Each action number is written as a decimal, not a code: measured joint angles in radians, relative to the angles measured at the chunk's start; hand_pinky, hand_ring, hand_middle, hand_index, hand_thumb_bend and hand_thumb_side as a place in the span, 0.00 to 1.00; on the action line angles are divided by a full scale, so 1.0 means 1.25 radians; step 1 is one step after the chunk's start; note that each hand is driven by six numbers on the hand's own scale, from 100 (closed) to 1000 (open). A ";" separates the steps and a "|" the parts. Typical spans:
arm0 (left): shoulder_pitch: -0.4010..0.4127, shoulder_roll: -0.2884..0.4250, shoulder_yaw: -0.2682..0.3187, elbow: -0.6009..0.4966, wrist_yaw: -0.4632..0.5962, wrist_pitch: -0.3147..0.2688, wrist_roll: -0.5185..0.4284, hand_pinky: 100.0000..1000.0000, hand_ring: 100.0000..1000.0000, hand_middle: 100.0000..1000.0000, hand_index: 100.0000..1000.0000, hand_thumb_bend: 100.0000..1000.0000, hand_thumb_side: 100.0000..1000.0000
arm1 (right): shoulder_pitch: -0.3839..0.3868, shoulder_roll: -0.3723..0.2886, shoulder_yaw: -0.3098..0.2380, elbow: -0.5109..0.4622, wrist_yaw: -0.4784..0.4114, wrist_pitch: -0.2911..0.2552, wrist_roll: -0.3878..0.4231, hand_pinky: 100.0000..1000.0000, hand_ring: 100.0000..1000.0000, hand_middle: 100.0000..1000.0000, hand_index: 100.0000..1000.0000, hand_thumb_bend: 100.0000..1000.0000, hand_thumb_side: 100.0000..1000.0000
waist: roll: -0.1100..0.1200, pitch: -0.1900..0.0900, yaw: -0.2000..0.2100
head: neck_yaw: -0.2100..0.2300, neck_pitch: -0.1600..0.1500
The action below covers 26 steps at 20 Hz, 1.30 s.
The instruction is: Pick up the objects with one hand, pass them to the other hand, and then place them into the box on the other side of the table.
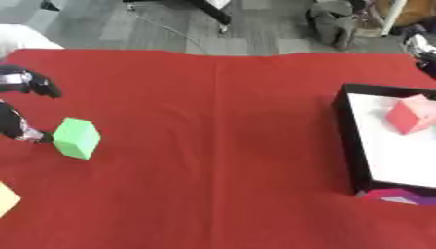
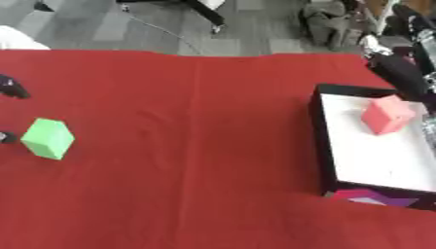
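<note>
Nearest my camera, a pale yellow corner [image 1: 5, 198] pokes in at the lower left edge of the red cloth [image 1: 213, 146]; I can't make out more of it than that. Left hand [image 1: 24, 81] sits at the left edge, dark fingers spread wide apart, with one black finger [image 1: 27, 132] lower down short of the side of the green block [image 1: 77, 138] and an upper finger clear above it. Nothing is curled round the block; it rests on the cloth, tilted on an edge from my view. Working outward across the bare red middle, the black-walled box [image 2: 317, 131] with its white floor stands at the far right side of the table. A pink block [image 2: 388, 115] lies inside it, toward the far end. A purple and magenta patch [image 2: 374, 197] shows at the box's near wall. Right arm [image 2: 400, 68] appears only as dark shapes at the upper right; its fingers I cannot tell.
</note>
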 measured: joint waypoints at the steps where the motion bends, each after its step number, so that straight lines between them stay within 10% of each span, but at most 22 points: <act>1: -0.007 -0.002 -0.006 0.011 -0.014 -0.009 -0.009 0.96 0.90 0.78 0.83 0.51 0.00 | 0.000 0.000 0.000 0.002 0.000 0.001 0.000 0.89 1.00 0.89 1.00 0.00 0.60 | 0.000 0.000 0.000 | 0.003 0.000; 26: -0.115 -0.088 -0.063 0.225 -0.144 -0.111 -0.036 0.99 0.91 0.80 0.86 0.64 0.02 | -0.001 0.008 0.009 0.014 -0.011 0.020 -0.010 0.90 1.00 0.87 1.00 0.00 0.64 | -0.013 0.007 -0.003 | 0.020 -0.001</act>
